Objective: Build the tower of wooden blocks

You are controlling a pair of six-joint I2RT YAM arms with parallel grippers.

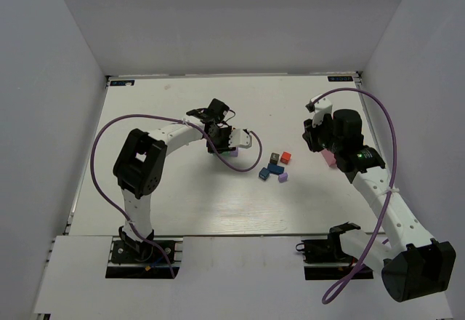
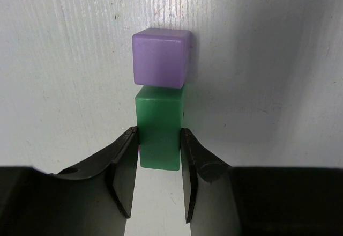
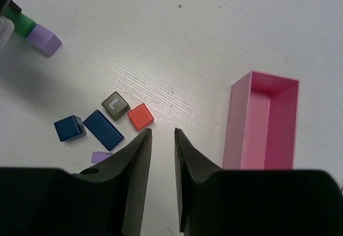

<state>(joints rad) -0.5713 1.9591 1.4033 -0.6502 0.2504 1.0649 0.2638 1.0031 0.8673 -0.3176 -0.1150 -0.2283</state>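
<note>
Green block [image 2: 158,126] pinched between my left fingers [image 2: 124,166], long axis pointing ahead, purple cube [image 2: 161,57] abutting its far end.

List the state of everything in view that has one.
left gripper: shut on the green block.
green block: clamped at its sides.
purple cube: ungripped, touching the green block's far end.
right gripper: open, empty.
pink tray: nothing visible inside.
loose blocks: five, lying flat, unstacked.
</note>
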